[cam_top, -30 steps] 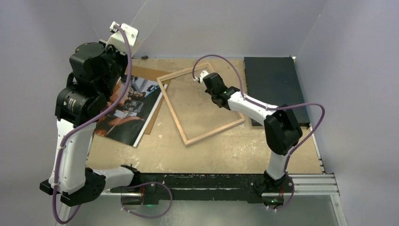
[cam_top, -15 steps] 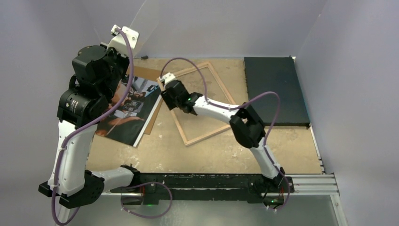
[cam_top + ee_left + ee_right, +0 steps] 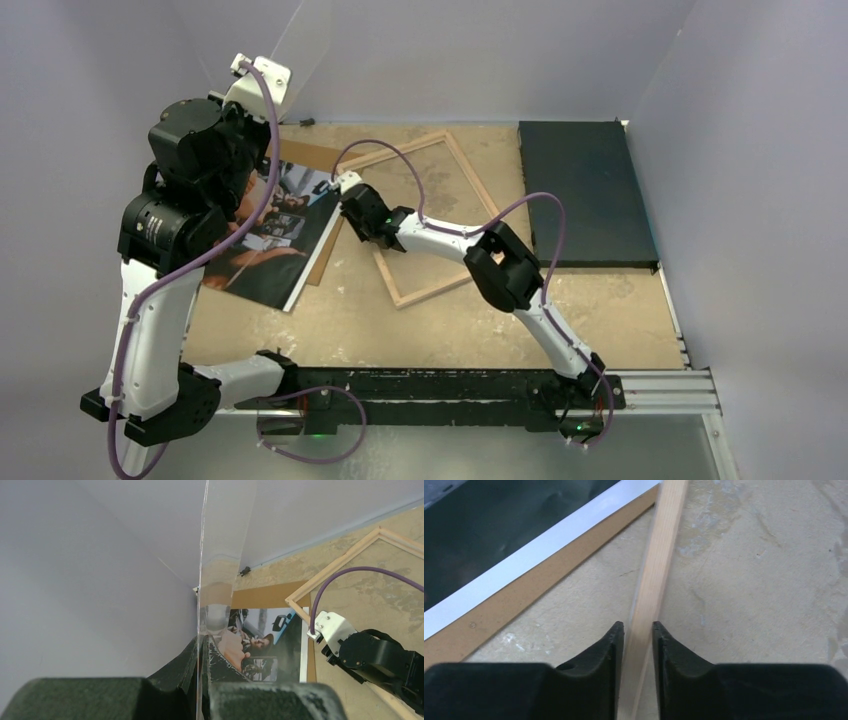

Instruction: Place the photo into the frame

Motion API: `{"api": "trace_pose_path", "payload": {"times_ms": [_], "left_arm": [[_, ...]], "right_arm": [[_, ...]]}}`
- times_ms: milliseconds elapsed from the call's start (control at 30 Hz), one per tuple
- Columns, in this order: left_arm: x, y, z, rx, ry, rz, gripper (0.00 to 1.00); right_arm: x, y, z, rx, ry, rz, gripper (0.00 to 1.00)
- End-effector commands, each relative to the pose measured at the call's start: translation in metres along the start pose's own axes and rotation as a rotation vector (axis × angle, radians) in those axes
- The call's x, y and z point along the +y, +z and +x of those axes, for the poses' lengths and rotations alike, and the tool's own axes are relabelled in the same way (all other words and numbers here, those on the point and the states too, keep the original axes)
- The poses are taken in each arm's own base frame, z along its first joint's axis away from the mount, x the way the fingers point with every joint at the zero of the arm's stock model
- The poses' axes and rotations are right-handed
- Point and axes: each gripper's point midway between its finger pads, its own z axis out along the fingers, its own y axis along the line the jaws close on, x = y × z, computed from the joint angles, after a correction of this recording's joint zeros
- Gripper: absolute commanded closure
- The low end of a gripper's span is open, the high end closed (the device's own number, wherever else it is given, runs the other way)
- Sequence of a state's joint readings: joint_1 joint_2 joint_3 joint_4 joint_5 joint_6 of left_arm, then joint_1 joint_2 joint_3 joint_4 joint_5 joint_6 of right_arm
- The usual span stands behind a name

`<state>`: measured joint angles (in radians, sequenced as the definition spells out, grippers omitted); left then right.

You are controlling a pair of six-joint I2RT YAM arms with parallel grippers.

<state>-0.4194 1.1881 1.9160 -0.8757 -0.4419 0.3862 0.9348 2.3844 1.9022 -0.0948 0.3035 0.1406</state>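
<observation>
Now L fingers [image 3: 182,672] pinch clear pane [image 3: 220,555]; R fingers [image 3: 609,650] clamp frame [image 3: 659,570] edge.

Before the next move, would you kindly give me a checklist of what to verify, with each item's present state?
1. The right hand straddles a rail of the frame: ok, fingers against both sides.
2. The left hand grips the clear pane: ok, held upright above the table.
3. The frame lies back up: ok, bare wood faces up.
4. The photo sits inside the frame: not ok, it lies on the backing board beside it.
5. The backing board is free of the gripped rail: cannot tell.
</observation>
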Motion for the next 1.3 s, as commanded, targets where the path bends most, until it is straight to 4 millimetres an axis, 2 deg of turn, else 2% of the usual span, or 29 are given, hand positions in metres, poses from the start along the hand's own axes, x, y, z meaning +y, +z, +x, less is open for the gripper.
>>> {"api": "trace_pose_path", "payload": {"times_ms": [0, 67, 167, 267, 333, 400, 433, 567, 633, 733, 867, 967, 1033, 1100, 1133, 1167, 1233, 1267], "left_arm": [[0.018, -0.007, -0.021, -0.085, -0.044, -0.063, 1.00], [0.019, -0.007, -0.022, -0.087, -0.044, -0.067, 1.00], [0.021, -0.008, -0.024, -0.093, -0.045, -0.072, 1.00], [0.021, -0.008, -0.026, -0.097, -0.048, -0.070, 1.00], [0.021, -0.008, -0.026, -0.098, -0.050, -0.070, 1.00], [0.020, -0.009, -0.026, -0.099, -0.054, -0.067, 1.00], [0.020, -0.009, -0.026, -0.099, -0.055, -0.064, 1.00], [0.018, -0.009, -0.024, -0.100, -0.055, -0.057, 1.00], [0.018, -0.010, -0.025, -0.103, -0.059, -0.055, 1.00], [0.018, -0.010, -0.025, -0.105, -0.063, -0.055, 1.00], [0.018, -0.011, -0.027, -0.112, -0.070, -0.053, 1.00], [0.018, -0.011, -0.028, -0.112, -0.072, -0.049, 1.00], [0.018, -0.011, -0.029, -0.113, -0.070, -0.050, 1.00], [0.018, -0.012, -0.029, -0.115, -0.068, -0.047, 1.00], [0.018, -0.012, -0.029, -0.116, -0.067, -0.045, 1.00], [0.017, -0.011, -0.029, -0.116, -0.069, -0.043, 1.00], [0.016, -0.011, -0.028, -0.117, -0.066, -0.041, 1.00], [0.015, -0.010, -0.027, -0.116, -0.067, -0.039, 1.00]], "right_arm": [[0.005, 0.002, -0.020, -0.062, -0.065, -0.038, 0.78], [0.006, 0.000, -0.020, -0.068, -0.095, -0.051, 0.82], [0.007, -0.006, -0.023, -0.075, -0.132, -0.071, 0.83], [0.015, -0.017, -0.033, -0.090, -0.204, -0.133, 0.95], [0.019, -0.031, -0.037, -0.111, -0.265, -0.170, 1.00], [0.019, -0.052, -0.039, -0.134, -0.332, -0.199, 1.00], [0.019, -0.068, -0.047, -0.176, -0.371, -0.216, 1.00], [0.020, -0.118, -0.040, -0.272, -0.537, -0.279, 1.00], [0.022, -0.138, -0.028, -0.302, -0.625, -0.314, 1.00], [0.036, -0.165, -0.004, -0.325, -0.770, -0.390, 1.00], [0.044, -0.166, 0.043, -0.211, -0.882, -0.462, 1.00], [0.046, -0.163, 0.070, -0.148, -0.920, -0.475, 1.00], [0.042, -0.161, 0.075, -0.137, -0.900, -0.442, 1.00], [0.038, -0.161, 0.061, -0.170, -0.798, -0.375, 0.99], [0.035, -0.165, 0.044, -0.211, -0.712, -0.329, 0.92], [0.034, -0.171, 0.026, -0.256, -0.610, -0.295, 0.78], [0.029, -0.188, -0.025, -0.348, -0.258, -0.209, 0.45], [0.033, -0.192, -0.028, -0.292, -0.079, -0.220, 0.28]]}}
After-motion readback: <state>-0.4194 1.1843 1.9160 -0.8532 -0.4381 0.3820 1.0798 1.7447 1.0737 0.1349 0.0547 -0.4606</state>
